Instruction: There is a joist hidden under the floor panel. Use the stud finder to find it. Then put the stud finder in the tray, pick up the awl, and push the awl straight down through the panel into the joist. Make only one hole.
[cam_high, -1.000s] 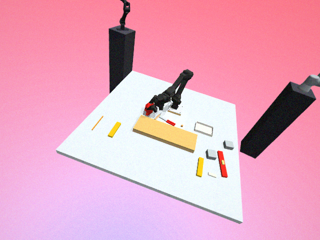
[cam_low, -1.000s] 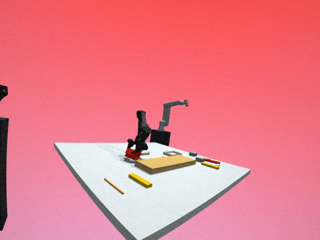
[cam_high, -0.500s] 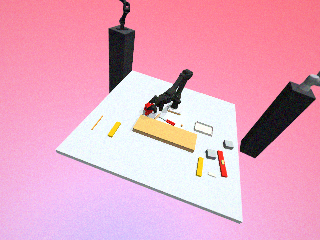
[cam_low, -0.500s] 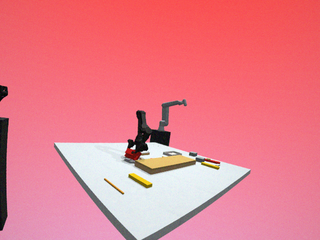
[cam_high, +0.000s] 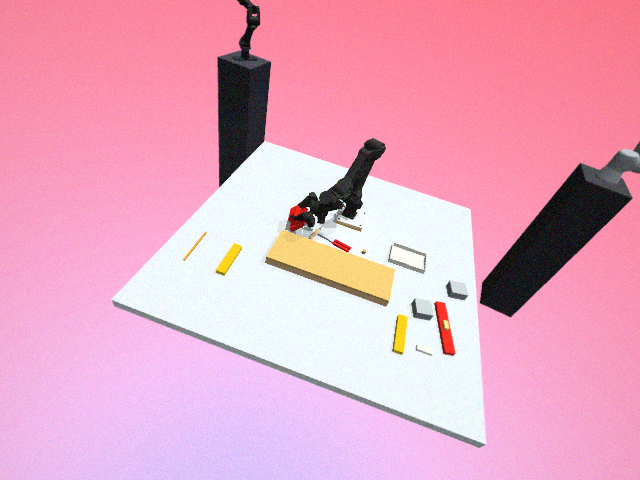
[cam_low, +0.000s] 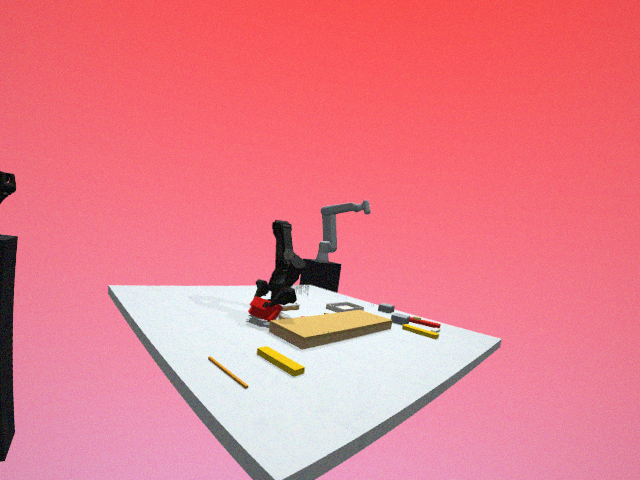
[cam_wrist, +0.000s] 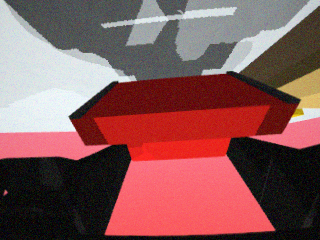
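Stud finder (cam_high: 294, 221) (cam_low: 264, 308) (cam_wrist: 182, 112) gripped, search unfinished
It was clamped between widely parted gripper (cam_high: 306, 210) (cam_low: 269, 298) (cam_wrist: 176, 138) fingers; tray placement and piercing seemingly remained.

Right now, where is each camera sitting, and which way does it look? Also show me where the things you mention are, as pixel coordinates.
Top: high above the table (cam_high: 289, 330) (cam_low: 330, 403), looking down at a slant; the arm (cam_high: 345, 186) (cam_low: 284, 253) and gripper (cam_high: 305, 212) (cam_low: 271, 297) (cam_wrist: 176, 138) show.
Exterior: beyond a table corner, lower, looking across the table; arm and gripper show.
Wrist: on the arm, looking out past its two black fingers at the red block (cam_high: 296, 219) (cam_low: 264, 308) (cam_wrist: 180, 112) between them.
Top and exterior share the wooden panel (cam_high: 330, 266) (cam_low: 330, 325) and tray (cam_high: 391, 252) (cam_low: 336, 308).
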